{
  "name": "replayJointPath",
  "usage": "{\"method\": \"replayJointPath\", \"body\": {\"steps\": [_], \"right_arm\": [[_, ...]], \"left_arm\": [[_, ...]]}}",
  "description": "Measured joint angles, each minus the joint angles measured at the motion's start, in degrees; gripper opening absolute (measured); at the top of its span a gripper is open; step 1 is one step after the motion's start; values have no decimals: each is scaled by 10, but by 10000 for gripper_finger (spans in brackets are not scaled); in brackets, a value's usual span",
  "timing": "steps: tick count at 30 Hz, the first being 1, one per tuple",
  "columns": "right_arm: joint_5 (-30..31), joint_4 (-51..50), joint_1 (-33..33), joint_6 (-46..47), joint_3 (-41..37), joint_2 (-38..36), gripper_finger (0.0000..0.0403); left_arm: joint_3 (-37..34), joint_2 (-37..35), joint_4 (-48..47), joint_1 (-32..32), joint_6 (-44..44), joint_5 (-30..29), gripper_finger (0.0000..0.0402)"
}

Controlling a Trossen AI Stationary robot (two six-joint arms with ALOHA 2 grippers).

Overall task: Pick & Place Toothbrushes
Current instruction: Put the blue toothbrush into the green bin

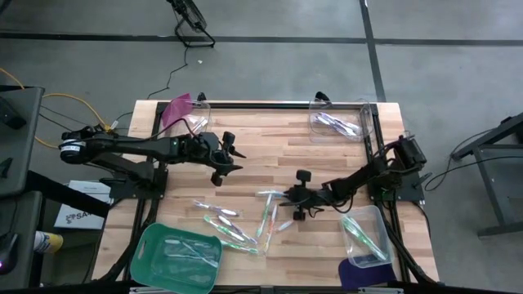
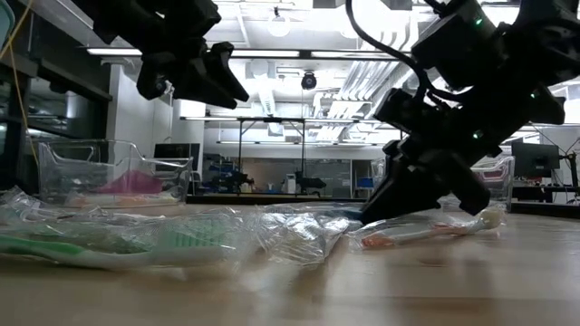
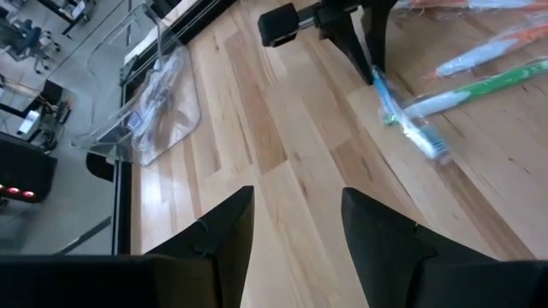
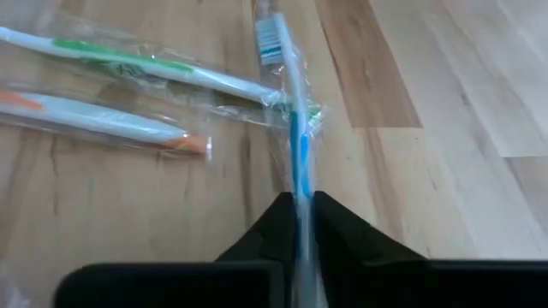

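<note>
Blue-handled and wrapped in clear film, the toothbrush (image 4: 295, 128) lay on the wooden table (image 4: 428, 171) among the loose ones, its tail end pinched between the closed fingers of the right gripper (image 4: 299, 224). A straight, slow lift would probably keep it from snagging neighbouring wrappers. Farther back, the left gripper (image 3: 295, 227) hovered open and empty.

left arm (image 1: 131, 149): black, jointed links, silver-white cap at its outer end
right arm (image 1: 359, 175): matte black, boxy wrist housing, thin black cable looped alongside
left gripper (image 3: 295, 224): two black wedge fingers, flat inner faces
right gripper (image 4: 298, 214): two black tapered fingers, pointed tips
</note>
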Motion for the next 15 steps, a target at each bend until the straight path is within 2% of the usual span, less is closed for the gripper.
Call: {"method": "replayJointPath", "body": {"steps": [7,15], "right_arm": [[45,-2,0,21,-1,-13,30],[89,4,0,25,-1,-97,18]], "left_arm": [[0,0,0,0,0,0,170],[0,0,1,0,-3,0,170]]}}
